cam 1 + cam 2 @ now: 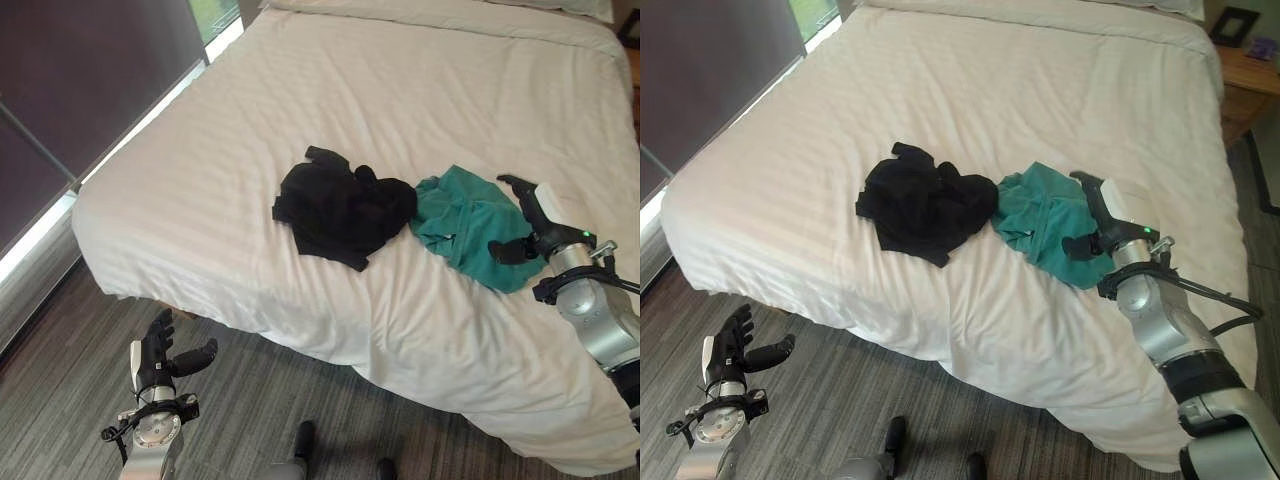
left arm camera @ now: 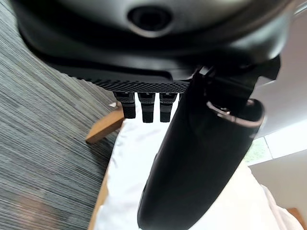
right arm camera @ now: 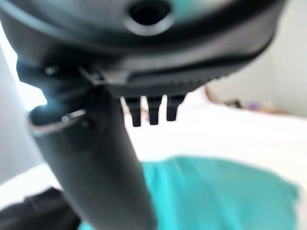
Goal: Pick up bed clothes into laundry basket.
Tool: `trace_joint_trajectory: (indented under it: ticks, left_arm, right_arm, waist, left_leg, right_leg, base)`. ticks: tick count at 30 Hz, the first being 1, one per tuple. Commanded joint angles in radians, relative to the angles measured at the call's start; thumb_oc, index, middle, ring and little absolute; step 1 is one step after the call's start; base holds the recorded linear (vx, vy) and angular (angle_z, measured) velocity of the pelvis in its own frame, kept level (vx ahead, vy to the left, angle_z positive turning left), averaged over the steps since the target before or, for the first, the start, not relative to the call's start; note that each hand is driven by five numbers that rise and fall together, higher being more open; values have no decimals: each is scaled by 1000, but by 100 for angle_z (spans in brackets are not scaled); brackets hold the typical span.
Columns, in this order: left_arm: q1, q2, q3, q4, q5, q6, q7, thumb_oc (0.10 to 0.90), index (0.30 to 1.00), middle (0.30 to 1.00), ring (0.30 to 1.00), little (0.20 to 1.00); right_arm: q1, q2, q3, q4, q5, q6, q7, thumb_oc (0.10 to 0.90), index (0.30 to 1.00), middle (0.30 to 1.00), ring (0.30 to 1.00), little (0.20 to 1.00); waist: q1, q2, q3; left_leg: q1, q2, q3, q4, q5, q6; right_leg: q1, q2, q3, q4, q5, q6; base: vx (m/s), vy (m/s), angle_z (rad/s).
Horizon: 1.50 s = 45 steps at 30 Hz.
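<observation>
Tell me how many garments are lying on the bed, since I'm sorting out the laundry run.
2: a black garment near the bed's middle, and a teal garment touching its right side, by the open right hand. More could hide underneath.

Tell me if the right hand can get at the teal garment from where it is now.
Probably yes. The right hand is open at the teal garment's outer edge on the bed, with nothing over the cloth. The black garment lies on its far side, out of the way.

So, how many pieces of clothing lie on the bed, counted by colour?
Black garment: 1
Teal garment: 1
Total: 2, both on the white bed, touching each other.
</observation>
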<state>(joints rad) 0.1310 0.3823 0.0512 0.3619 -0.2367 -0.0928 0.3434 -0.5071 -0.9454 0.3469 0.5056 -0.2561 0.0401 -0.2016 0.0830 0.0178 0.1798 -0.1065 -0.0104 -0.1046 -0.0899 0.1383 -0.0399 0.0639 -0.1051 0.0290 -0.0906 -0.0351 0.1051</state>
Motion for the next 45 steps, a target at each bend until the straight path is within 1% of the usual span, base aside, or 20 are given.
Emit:
trace_joint_trajectory:
  ticks: [1,7,8,10,11,12,14,18,19,22,23,26,29,32,34,38,39,41,42,45]
  left_arm:
    - [-94,117,37,-21,-31,-113,5,800,900,900,900,900]
    - [-168,130,0,113,-68,-118,-10,800,900,900,900,900]
    - [-188,137,-6,132,-69,-119,-10,800,900,900,900,900]
    - [-188,137,-6,132,-69,-119,-10,800,900,900,900,900]
    - [-211,149,-23,154,-71,-116,-17,800,900,900,900,900]
    - [-192,156,-21,142,-71,-120,-20,800,900,900,900,900]
    - [-174,155,-17,128,-69,-121,-19,800,900,900,900,900]
    - [-90,146,18,74,-78,-118,-23,800,900,900,900,900]
    - [-88,144,18,72,-78,-117,-23,800,900,900,900,900]
    - [-24,120,76,51,-85,-101,-26,800,900,900,900,900]
    - [-1,99,108,51,-91,-93,-26,800,900,900,900,900]
    - [35,71,177,39,-94,-85,-17,800,900,900,900,900]
    - [62,76,240,9,-96,-86,-3,800,900,900,900,900]
    - [68,95,286,-24,-88,-92,18,800,900,900,900,900]
    - [66,102,295,-35,-84,-93,22,800,900,900,900,900]
    - [54,147,344,-107,-47,-101,46,800,900,900,900,900]
    - [-77,201,315,-133,6,-90,91,800,900,900,900,900]
    - [-145,243,319,-186,77,-87,135,800,900,900,900,900]
    - [-146,245,319,-189,82,-84,138,800,900,900,900,900]
    - [-243,314,333,-238,167,-73,198,800,900,900,900,900]
  right_arm:
    - [-174,7,15,75,18,-8,-40,800,900,900,900,900]
    - [-224,111,81,305,55,0,-15,800,900,900,900,900]
    - [-235,120,88,334,65,2,-10,521,481,481,481,481]
    - [-235,120,88,334,65,2,-10,521,481,481,481,481]
    - [-272,107,126,334,64,3,6,400,300,300,300,300]
    - [-311,48,125,289,74,-7,5,400,300,300,300,300]
    - [-345,5,129,260,81,-11,3,400,300,300,300,300]
    - [-468,-184,122,72,140,-38,-30,400,300,300,300,300]
    - [-466,-186,121,69,141,-36,-30,400,300,300,300,300]
    - [-418,-348,-32,-104,219,-53,-85,400,300,300,300,300]
    - [-343,-409,-140,-145,250,-60,-122,400,300,300,300,300]
    - [-89,-447,-416,-193,283,-70,-171,400,300,300,300,300]
    - [245,-368,-735,-252,278,-80,-200,400,300,300,300,300]
    - [462,-271,-922,-223,261,-74,-222,400,300,300,300,300]
    - [510,-223,-954,-204,268,-71,-223,400,300,300,300,300]
    - [627,-29,-1026,-128,325,-69,-244,400,300,300,300,300]
    - [632,47,-983,-92,317,-60,-236,400,300,300,300,300]
    - [660,119,-962,-37,306,-48,-236,400,300,300,300,300]
    - [657,122,-960,-34,305,-50,-237,400,300,300,300,300]
    - [688,200,-897,63,281,-34,-229,400,300,300,300,300]
  waist:
    - [1,-57,-20]
    - [12,-43,15]
    - [13,-41,19]
    - [13,-41,19]
    - [15,-39,22]
    - [12,-42,22]
    - [10,-42,24]
    - [-8,-58,5]
    - [-7,-57,5]
    - [-37,-67,-28]
    - [-59,-67,-45]
    - [-106,-63,-69]
    - [-124,-70,-81]
    - [-129,-72,-84]
    - [-128,-70,-84]
    - [-150,-61,-80]
    - [-185,-53,-86]
    - [-204,-51,-88]
    - [-202,-55,-87]
    - [-227,-38,-89]
  left_leg:
    - [9,68,82,3,-62,-91]
    - [-61,55,59,3,-36,-98]
    - [-69,55,59,3,-34,-98]
    - [-69,55,59,3,-34,-98]
    - [-69,55,61,3,-35,-98]
    - [-57,55,64,3,-38,-97]
    - [-48,55,68,3,-41,-97]
    - [-10,58,88,3,-62,-93]
    - [-8,58,89,3,-63,-93]
    - [32,61,103,3,-89,-85]
    - [47,63,110,3,-98,-82]
    - [67,67,125,3,-114,-78]
    - [82,69,140,3,-127,-72]
    - [97,71,161,3,-138,-67]
    - [101,72,167,3,-142,-65]
    - [113,73,179,3,-152,-56]
    - [123,74,192,3,-158,-53]
    - [128,75,203,3,-166,-49]
    - [128,76,204,3,-167,-49]
    - [133,74,211,3,-172,-45]
  right_leg:
    - [-12,-45,0,3,-4,33]
    - [-71,-36,-8,3,3,25]
    - [-78,-34,-13,3,4,25]
    - [-78,-34,-13,3,4,25]
    - [-76,-28,-15,3,-1,26]
    - [-66,-28,-12,3,-2,27]
    - [-59,-30,-7,3,-3,29]
    - [-36,-40,7,3,4,38]
    - [-35,-40,8,3,4,38]
    - [-16,-50,19,3,10,47]
    - [-8,-56,23,3,12,52]
    - [-2,-64,32,3,18,63]
    - [-2,-69,43,3,22,70]
    - [-7,-72,59,3,31,73]
    - [-8,-74,65,3,32,74]
    - [-9,-77,74,3,37,76]
    - [-11,-76,86,3,41,79]
    - [-16,-75,99,3,47,82]
    - [-17,-75,101,3,47,82]
    - [-26,-73,117,4,60,88]
  base:
    - [-23,-50,11]
    - [-45,-36,15]
    - [-30,-20,1]
    - [0,0,0]
    - [0,0,0]
    - [0,0,0]
    - [-15,34,0]
    - [4,60,-5]
    - [44,59,-13]
    - [55,58,-16]
    - [65,45,-12]
    - [41,25,-8]
    - [33,16,-9]
    - [8,16,-33]
    - [6,7,-33]
    - [19,17,-22]
    - [43,18,-10]
    - [53,13,-24]
    - [46,17,-24]
    - [30,29,-18]
